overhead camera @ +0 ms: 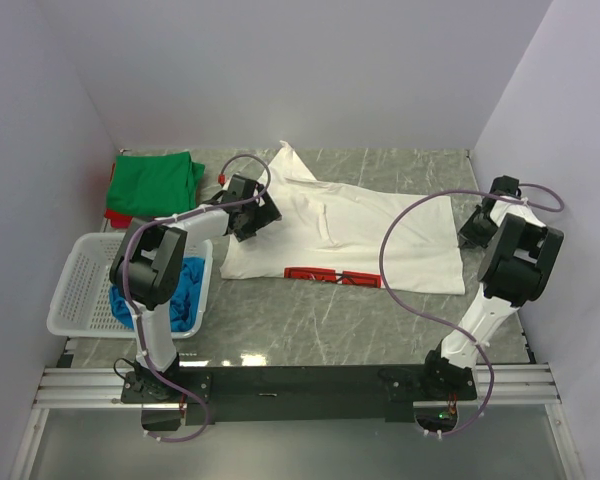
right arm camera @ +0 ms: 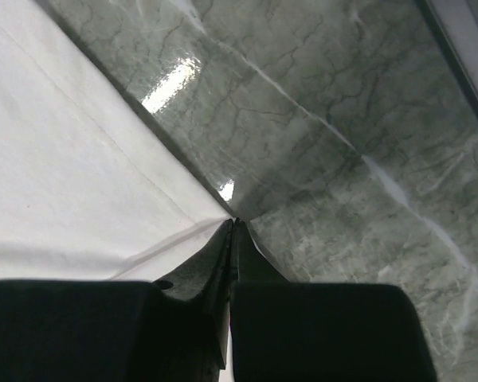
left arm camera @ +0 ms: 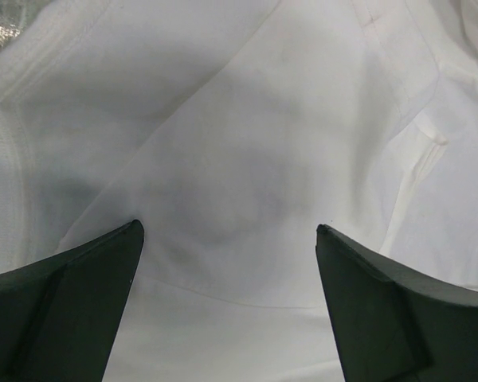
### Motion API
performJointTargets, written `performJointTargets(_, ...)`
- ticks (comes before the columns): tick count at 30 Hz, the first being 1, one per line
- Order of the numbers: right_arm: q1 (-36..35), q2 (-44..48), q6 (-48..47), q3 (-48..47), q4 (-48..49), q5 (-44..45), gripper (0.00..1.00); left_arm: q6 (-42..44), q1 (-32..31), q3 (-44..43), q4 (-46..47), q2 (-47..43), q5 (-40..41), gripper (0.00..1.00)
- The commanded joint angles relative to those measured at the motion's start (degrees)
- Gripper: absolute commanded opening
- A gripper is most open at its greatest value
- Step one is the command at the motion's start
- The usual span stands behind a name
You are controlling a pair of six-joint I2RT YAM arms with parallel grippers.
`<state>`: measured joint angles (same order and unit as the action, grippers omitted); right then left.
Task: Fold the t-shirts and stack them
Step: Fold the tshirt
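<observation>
The large white t-shirt (overhead camera: 370, 235) lies spread across the table, its red print (overhead camera: 332, 275) along the near edge. My left gripper (overhead camera: 255, 215) is open just over the shirt's left part; in the left wrist view (left arm camera: 229, 231) white cloth (left arm camera: 239, 143) fills the space between the spread fingers. My right gripper (overhead camera: 473, 230) is at the shirt's right edge; in the right wrist view (right arm camera: 234, 223) it is shut on the middle of that edge. A green shirt (overhead camera: 155, 183) lies folded on a red one (overhead camera: 115, 215) at the back left. A bright blue shirt (overhead camera: 185, 290) lies crumpled in the basket.
A white lattice basket (overhead camera: 75, 290) stands at the left, next to the left arm. Grey marble table (right arm camera: 342, 119) shows right of the shirt's edge. White walls close in the back and both sides. Purple cables loop over both arms.
</observation>
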<state>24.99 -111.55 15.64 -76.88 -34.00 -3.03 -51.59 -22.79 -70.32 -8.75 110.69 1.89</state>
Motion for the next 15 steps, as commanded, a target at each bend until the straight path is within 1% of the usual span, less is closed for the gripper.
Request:
performJointTargets(1,1.28,3.53,0.09,-2.31,0.86,2.94,0.0,0.79,1.25,3.18,-11.9,1.98,5.4,0.99)
performJointTargets(5,1.37,3.0,0.18,-2.57,0.6,2.59,0.0,0.53,1.34,2.74,-12.77,1.98,6.1,0.99)
performJointTargets(9,1.46,4.32,-0.52,-1.69,0.69,3.99,0.0,0.97,1.34,3.26,-12.87,0.58,8.56,0.99)
performJointTargets(12,1.46,4.67,-0.35,-1.78,0.69,3.2,0.0,2.63,1.17,2.83,-11.29,-0.39,8.74,0.99)
performJointTargets(13,1.46,4.58,-0.35,-2.48,0.51,1.03,0.0,3.68,0.99,1.69,-11.02,-0.57,8.66,0.99)
performJointTargets(14,1.46,4.67,-0.26,-2.92,0.25,0.48,0.09,4.3,0.73,0.64,-11.02,-0.57,8.66,0.99)
performJointTargets(15,1.37,4.85,-0.26,-3.36,-0.36,-0.13,0.15,5.61,0.12,-2.07,-11.63,-0.48,8.83,0.99)
